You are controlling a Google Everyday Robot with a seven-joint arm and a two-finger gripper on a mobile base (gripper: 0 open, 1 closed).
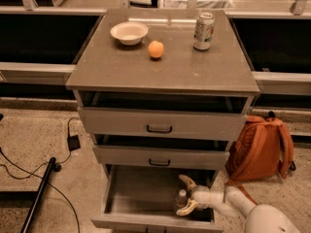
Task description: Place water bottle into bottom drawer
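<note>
The bottom drawer (138, 193) is pulled out, showing its flat grey floor. The water bottle (180, 200), clear with a white cap, rests inside the drawer near its right side. My gripper (186, 196) reaches into the drawer from the right. Its two pale fingers (186, 181) are spread apart above and below the bottle, so the gripper is open. The bottle sits between the fingers, and its lower part is hidden by the lower finger.
On the cabinet top stand a white bowl (129, 32), an orange (155, 49) and a silver-green soda can (203, 31). Two upper drawers (160, 125) with black handles are slightly open. An orange backpack (262, 147) leans at the right. Cables and a black pole (41, 188) lie at the left.
</note>
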